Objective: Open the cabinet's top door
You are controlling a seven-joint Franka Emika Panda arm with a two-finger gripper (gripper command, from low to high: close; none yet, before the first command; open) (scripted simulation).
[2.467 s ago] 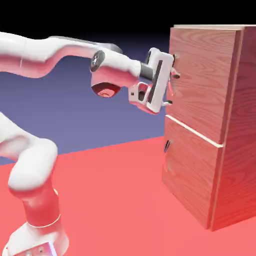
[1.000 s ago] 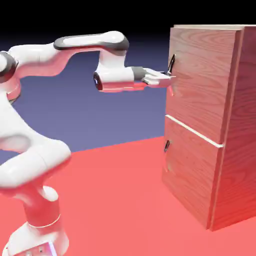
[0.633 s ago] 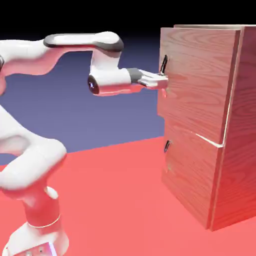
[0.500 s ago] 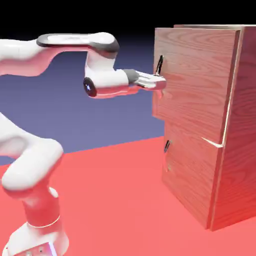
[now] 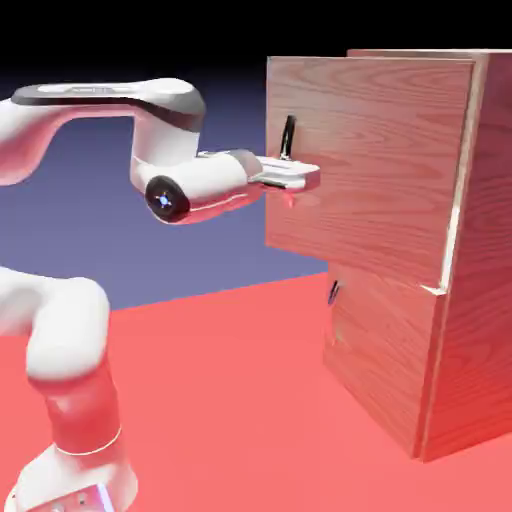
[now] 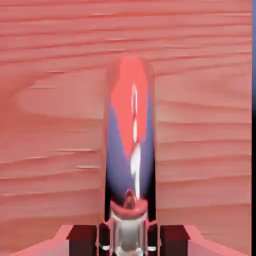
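The cabinet [image 5: 470, 250] is a tall reddish-brown wood-grain box at the exterior view's right. Its top door [image 5: 370, 160] stands pulled out from the cabinet's front, well proud of the shorter lower panel [image 5: 380, 350]. My gripper [image 5: 305, 178] is shut on the top door's dark bar handle [image 5: 288, 137], whose upper end sticks up above the fingers. In the hand view the shiny curved handle [image 6: 131, 145] runs up the middle, with the fingertips [image 6: 103, 239] pressed against its base and the door's wood [image 6: 50, 125] filling the frame.
The lower panel carries a small dark handle [image 5: 333, 292] and stays flush. The red table [image 5: 230, 400] spreads in front of the cabinet. My arm's base [image 5: 70, 470] stands at the lower left.
The gripper has closed on the handle and drawn back to the left. The top door has come out with it, from flush to well out.
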